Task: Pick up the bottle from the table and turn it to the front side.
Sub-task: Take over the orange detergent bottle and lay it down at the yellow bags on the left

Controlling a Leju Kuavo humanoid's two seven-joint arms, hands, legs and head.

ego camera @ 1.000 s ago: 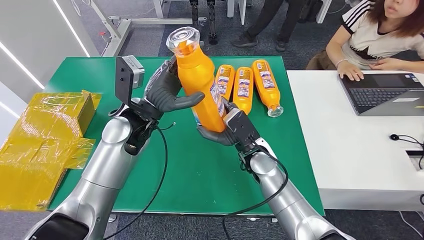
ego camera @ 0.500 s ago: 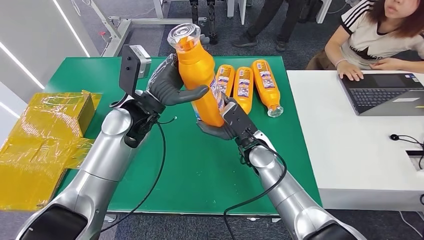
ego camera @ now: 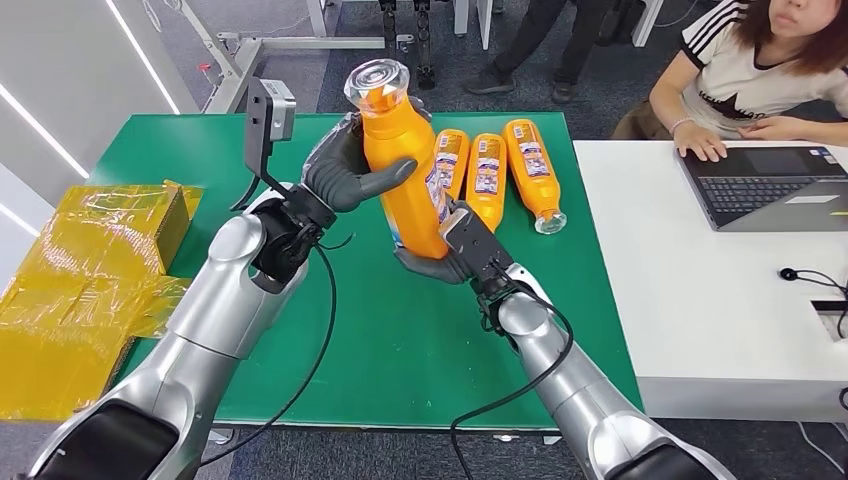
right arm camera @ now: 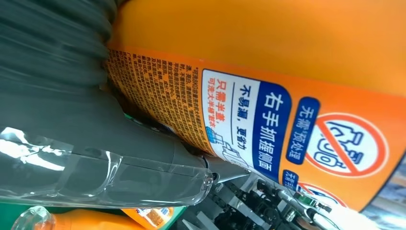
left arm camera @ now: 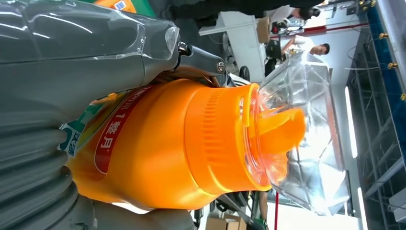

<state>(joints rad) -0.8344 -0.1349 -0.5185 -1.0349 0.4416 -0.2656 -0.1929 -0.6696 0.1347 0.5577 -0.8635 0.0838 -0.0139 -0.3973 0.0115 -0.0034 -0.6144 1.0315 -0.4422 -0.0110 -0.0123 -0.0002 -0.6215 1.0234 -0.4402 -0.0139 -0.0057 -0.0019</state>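
My left hand has its fingers wrapped round the upper body of the orange bottle, thumb across the side facing me, and my right hand is clamped on the base from underneath. So both are closed on it and the bottle sits upright and a bit tilted, lifted off the green tabletop, clear cap on top.

From the left wrist view the ribbed orange collar and the see-through cap stick out past my fingers, so I'm holding below the neck — good spot, the body is widest there. The right wrist view shows a printed label right against my fingers.

My guess: it's a full detergent-type bottle, stiff plastic, reasonably heavy, and glossy enough to slip if I twist with a loose grip. I'd keep the base supported and rotate from the body, not the cap.

Three more orange bottles lie side by side on the tabletop just behind. To the right there's a white desk with a laptop and a person sitting at it; yellow wrapped packaging sits off the left edge.
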